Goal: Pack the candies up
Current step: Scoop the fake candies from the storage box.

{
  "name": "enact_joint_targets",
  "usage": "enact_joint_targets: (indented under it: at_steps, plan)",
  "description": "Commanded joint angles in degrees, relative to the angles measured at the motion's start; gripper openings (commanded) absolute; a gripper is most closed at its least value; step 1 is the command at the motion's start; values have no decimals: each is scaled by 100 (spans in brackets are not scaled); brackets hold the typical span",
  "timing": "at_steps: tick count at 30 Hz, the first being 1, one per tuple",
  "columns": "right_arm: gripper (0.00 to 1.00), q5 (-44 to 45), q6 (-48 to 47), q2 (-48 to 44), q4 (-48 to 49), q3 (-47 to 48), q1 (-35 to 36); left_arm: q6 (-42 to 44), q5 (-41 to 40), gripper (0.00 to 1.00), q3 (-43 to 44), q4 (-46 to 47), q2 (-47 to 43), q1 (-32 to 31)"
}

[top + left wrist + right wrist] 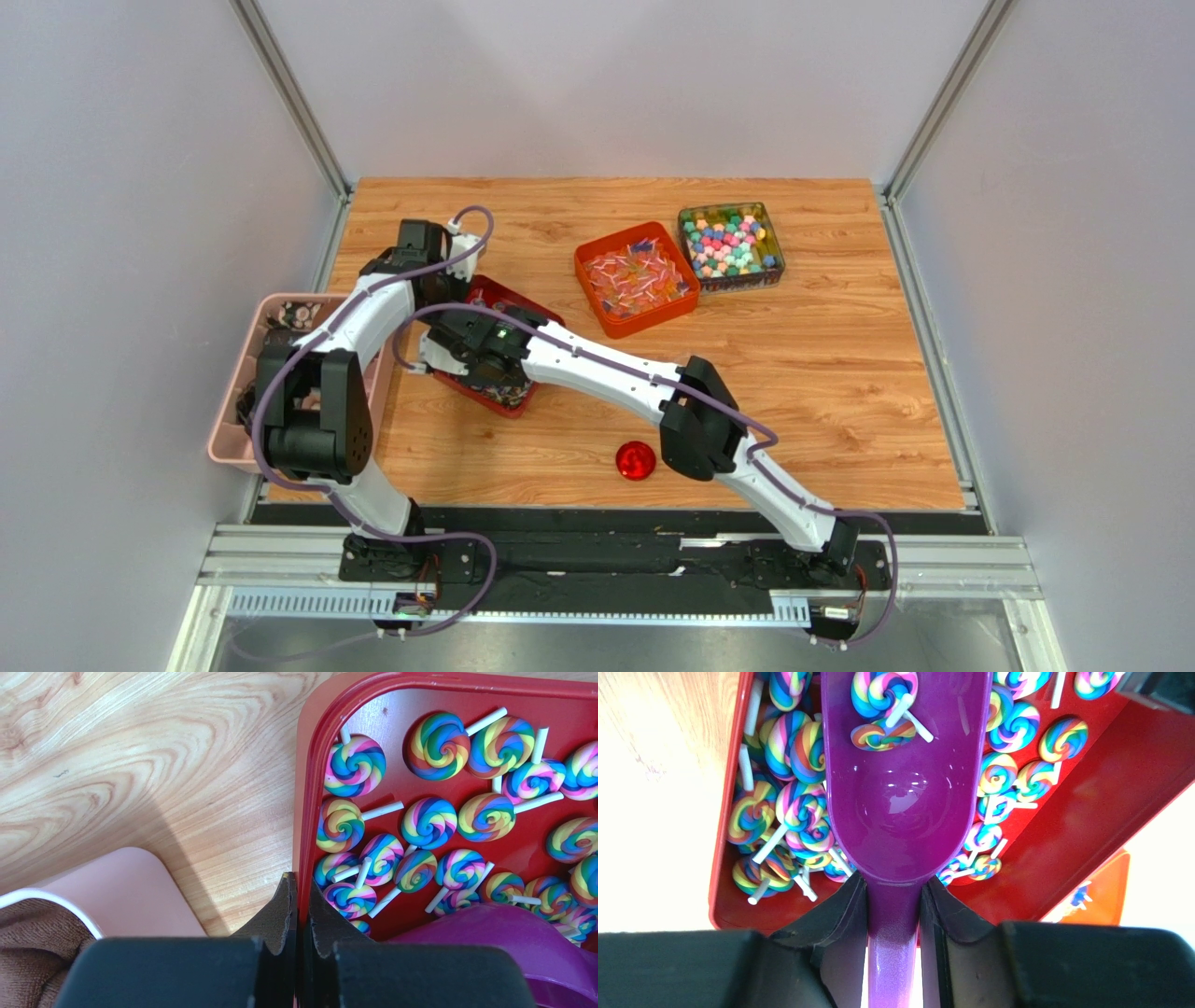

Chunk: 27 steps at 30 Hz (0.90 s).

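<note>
Wooden table [842, 392], seen from above: the left arm [344, 329] and right arm [617, 375] both reach to a red tray [494, 294] near the left edge. An orange tray [595, 291] of twist-wrapped candies [638, 277] sits toward the far edge. Just beside it, on its right, is a clear box [741, 284] of coloured ball candies [727, 245]. A round red lid [636, 459] lies close to the near edge, and a pink bin [232, 406] stands off the left edge.

Left wrist view: the left end effector [300, 885] is clamped tight on the red tray's rim. Rainbow swirl lollipops [429, 821] lie across the tray's floor, with a purple scoop [491, 941] among them.

Right wrist view: the right end effector [894, 880] pinches the purple scoop's handle, its jaws narrowly apart around it. Two lollipops lie at the scoop's front end, over the red tray that holds the rest.
</note>
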Motion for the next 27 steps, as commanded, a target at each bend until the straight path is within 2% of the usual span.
enact_joint_targets:
  at_steps: [1,6,9,13,17,22,27]
  plan:
    - [0,-387,709,82,658,-157,57,-657,650,0,337,261,-417,-68]
    - [0,-1301,1411,-234,860,-368,-188,-595,641,0,311,208,-417,-68]
    - [0,-1303,1711,-418,1176,-623,-347,-569,588,0,267,208,-461,-68]
    - [0,-1397,1800,-542,1300,-798,-461,-516,518,0,241,208,-479,-68]
    - [0,-1557,1809,-962,1695,-1552,-558,-490,500,0,206,225,-452,-68]
    - [0,-2276,1896,-1306,1959,-1941,-742,-481,482,0,223,261,-347,-41]
    - [0,-2515,1888,-1535,2134,-2266,-883,-498,658,0,276,269,-277,117]
